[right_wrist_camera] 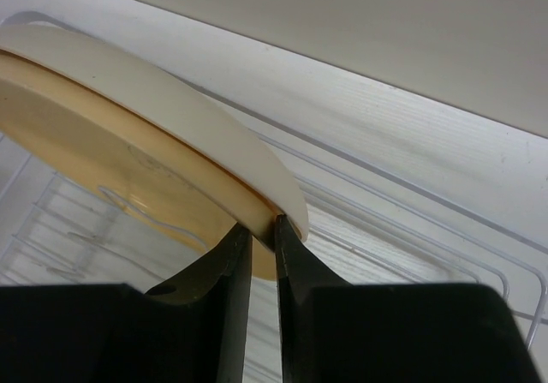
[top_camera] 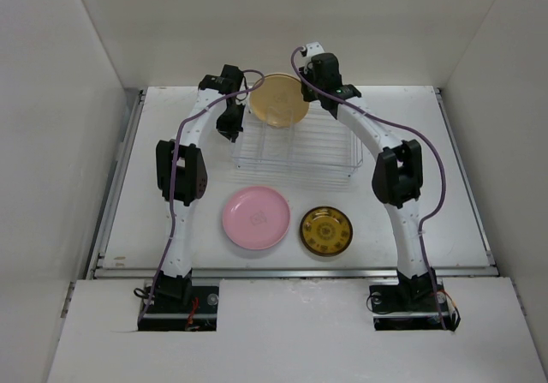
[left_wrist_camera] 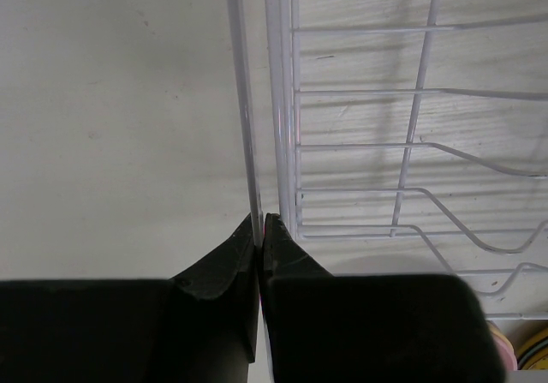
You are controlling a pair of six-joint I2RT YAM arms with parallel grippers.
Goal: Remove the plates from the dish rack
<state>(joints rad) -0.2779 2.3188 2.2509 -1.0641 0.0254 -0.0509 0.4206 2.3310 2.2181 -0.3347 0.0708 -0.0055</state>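
Tan-yellow plate [top_camera: 276,102]: round and smooth, with a separate pale cream plate behind it. It sits tilted at the back of the dish rack [top_camera: 295,147], just left of centre, face turned up toward the overhead camera. From the right wrist its rim slopes from upper left down to the fingers.
Right gripper [right_wrist_camera: 263,227]: clamped on the tan-yellow plate's rim, 1 finger on each face.
Dish rack: rectangular basket of thin silver-white wire with curved dividers, long axis running left to right across the table [top_camera: 411,126].
Left gripper [left_wrist_camera: 259,222]: closed on the rack's left rim wire.
Pink plate [top_camera: 256,218]: plain, lying flat on the table in front of the rack.
Brown-and-yellow plate [top_camera: 325,230]: smaller, patterned, flat, just right of the pink plate.
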